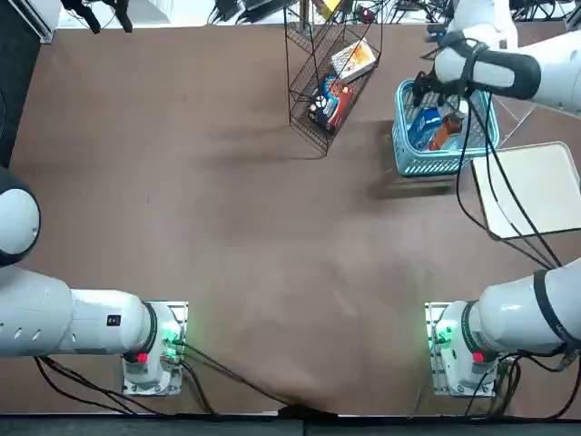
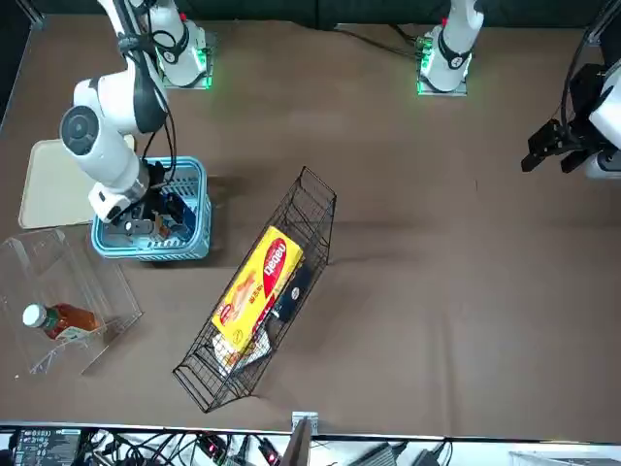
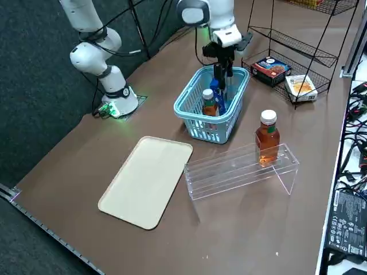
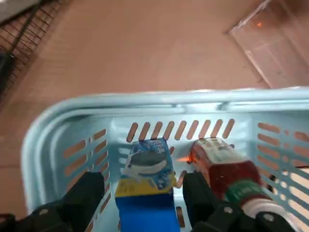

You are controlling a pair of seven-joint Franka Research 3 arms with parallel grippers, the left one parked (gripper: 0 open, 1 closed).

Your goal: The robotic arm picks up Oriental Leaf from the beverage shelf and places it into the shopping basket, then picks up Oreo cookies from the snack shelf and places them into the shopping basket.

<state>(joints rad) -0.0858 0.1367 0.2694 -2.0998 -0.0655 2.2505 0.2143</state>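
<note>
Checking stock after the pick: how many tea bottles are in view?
2. One tea bottle stands in the shopping basket beside the Oreo box under the open end effector; another bottle remains on the clear shelf.

Two tea bottles [image 3: 210, 103] [image 3: 267, 138] (one basketed), one blue box [image 4: 146, 191].
</note>
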